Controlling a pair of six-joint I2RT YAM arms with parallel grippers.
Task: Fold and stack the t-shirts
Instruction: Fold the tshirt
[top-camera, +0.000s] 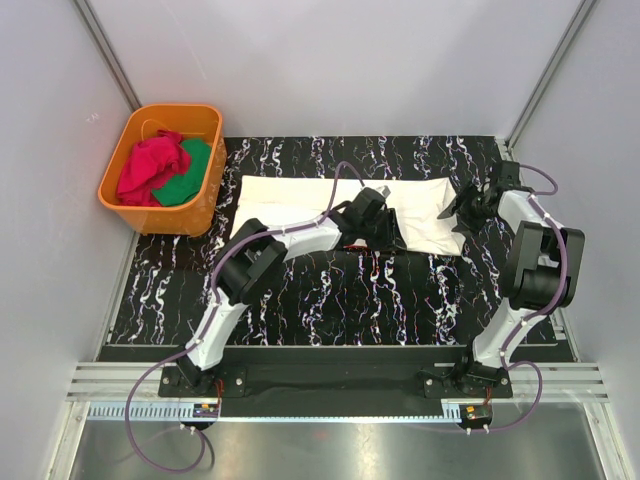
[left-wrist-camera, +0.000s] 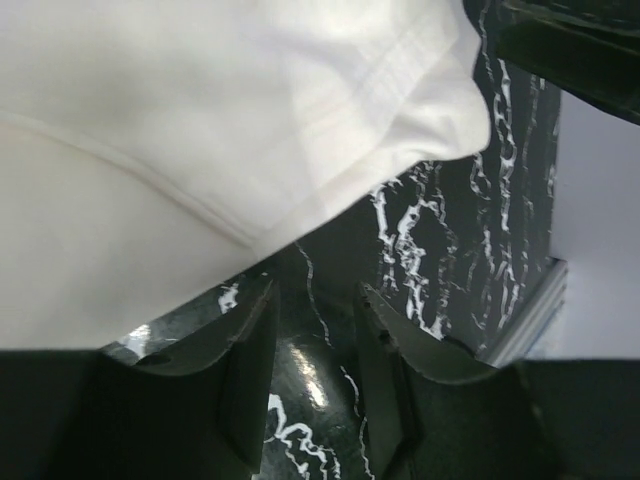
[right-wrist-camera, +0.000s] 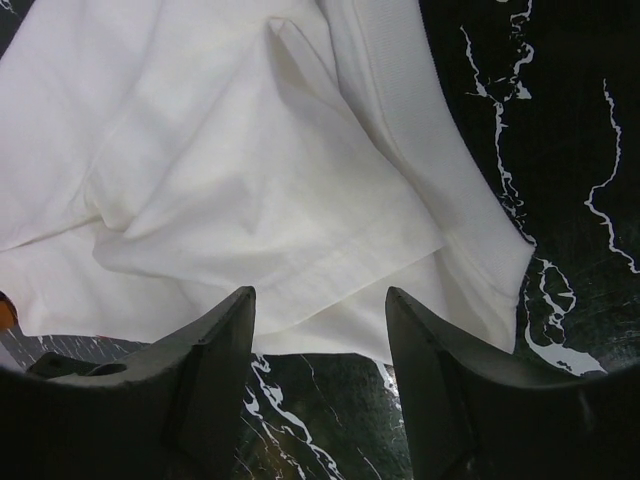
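The cream-white t-shirt (top-camera: 300, 195) lies folded into a long strip across the back of the black marbled mat (top-camera: 330, 300). My left gripper (top-camera: 385, 228) hovers at the strip's near edge, right of its middle. In the left wrist view the left gripper (left-wrist-camera: 315, 300) is open, with only mat between its fingers (left-wrist-camera: 250, 350) and the shirt's hem (left-wrist-camera: 300, 150) just ahead. My right gripper (top-camera: 462, 210) is at the strip's right end. In the right wrist view the right gripper (right-wrist-camera: 320, 300) is open and empty at the edge of the shirt (right-wrist-camera: 250, 180). A red t-shirt (top-camera: 152, 168) lies crumpled in the tub.
An orange plastic tub (top-camera: 205, 205) stands at the back left, on the mat, holding the red cloth and a green cloth (top-camera: 190, 180). Grey walls close in the back and both sides. A metal rail (top-camera: 330, 385) runs along the near edge by the arm bases.
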